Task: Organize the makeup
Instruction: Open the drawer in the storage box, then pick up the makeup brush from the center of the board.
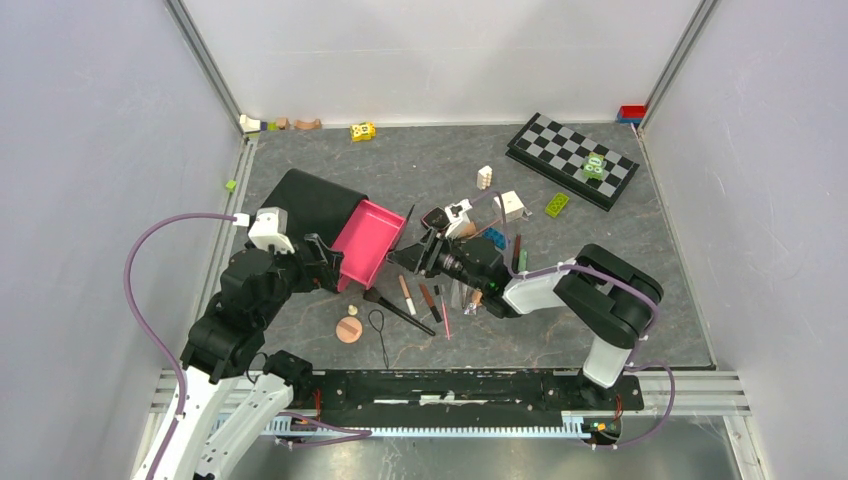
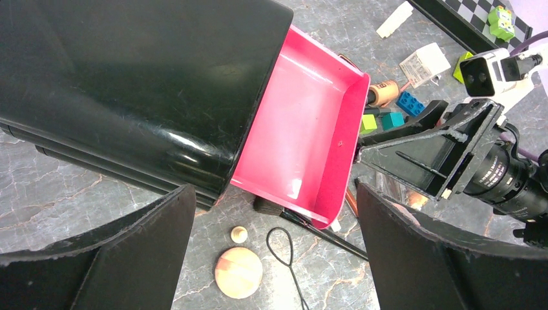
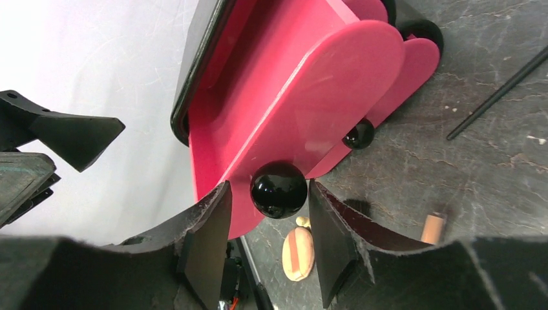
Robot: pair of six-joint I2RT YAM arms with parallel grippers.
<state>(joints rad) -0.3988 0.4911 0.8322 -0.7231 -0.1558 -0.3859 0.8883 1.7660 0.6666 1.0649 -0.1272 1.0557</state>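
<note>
A robot lab test cell. Plain white walls (image 1: 430, 50) on aluminium posts (image 1: 205, 60) box in a dark, stone-patterned tabletop (image 1: 440, 165). Two arms, left (image 1: 235, 300) and right (image 1: 610, 290), are bolted to a metal rail (image 1: 450, 385) at its near edge, with loose purple cables (image 1: 140, 270) trailing from them. The things on it are an unrelated mix: a chessboard (image 1: 572, 158), toy blocks (image 1: 556, 204) and makeup (image 1: 405, 295).

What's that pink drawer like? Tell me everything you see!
The pink drawer is shiny plastic, looks empty, and is pulled far out of its glossy black box. Its rounded front carries a round black knob. The right pincer straddles that knob, a thin gap showing beside it.
</note>
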